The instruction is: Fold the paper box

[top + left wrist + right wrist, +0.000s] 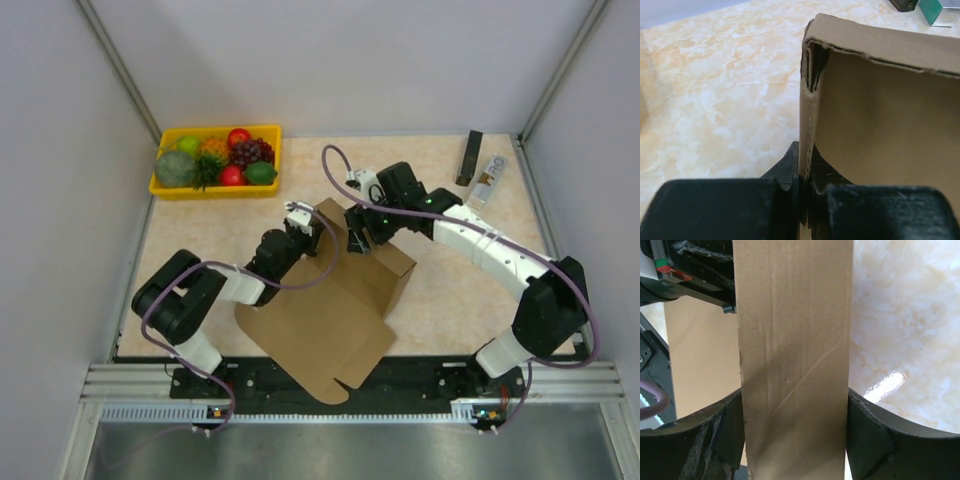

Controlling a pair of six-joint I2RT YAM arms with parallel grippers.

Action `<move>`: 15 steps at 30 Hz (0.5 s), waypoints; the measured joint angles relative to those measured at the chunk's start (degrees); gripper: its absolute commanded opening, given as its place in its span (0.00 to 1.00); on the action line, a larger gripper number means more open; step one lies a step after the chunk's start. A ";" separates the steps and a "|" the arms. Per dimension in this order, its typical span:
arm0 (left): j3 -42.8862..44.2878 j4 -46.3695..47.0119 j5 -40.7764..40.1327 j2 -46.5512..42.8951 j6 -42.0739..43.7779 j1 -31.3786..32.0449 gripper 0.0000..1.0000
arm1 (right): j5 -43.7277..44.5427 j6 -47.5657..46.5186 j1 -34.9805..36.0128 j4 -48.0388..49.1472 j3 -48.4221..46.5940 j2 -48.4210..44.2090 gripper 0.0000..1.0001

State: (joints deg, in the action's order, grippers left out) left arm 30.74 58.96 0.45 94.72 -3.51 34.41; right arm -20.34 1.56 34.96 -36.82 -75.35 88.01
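Top external view: the paper box (330,320) sits midway on the worktop (450,312), its flat panel reaching the near edge. Left gripper (801,167) pinches a raised wall, steadying it; right gripper (795,435) is closing on an upright panel across its width, probably to fold it inward.

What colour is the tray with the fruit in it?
Bright yellow. The tray shows best in the top external view.

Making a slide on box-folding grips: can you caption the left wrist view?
The left fingers pinch an upright wall of the paper box above the marbled table.
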 measured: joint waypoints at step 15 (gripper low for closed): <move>-1.68 2.95 -4.55 1.46 -5.84 1.64 0.30 | 8.55 1.49 3.67 1.29 3.74 -2.67 0.64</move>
State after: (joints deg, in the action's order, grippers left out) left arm 29.06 61.91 -4.10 96.18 -9.34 36.05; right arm -11.79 3.05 38.63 -35.53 -71.61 85.34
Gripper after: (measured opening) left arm 0.296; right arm 0.640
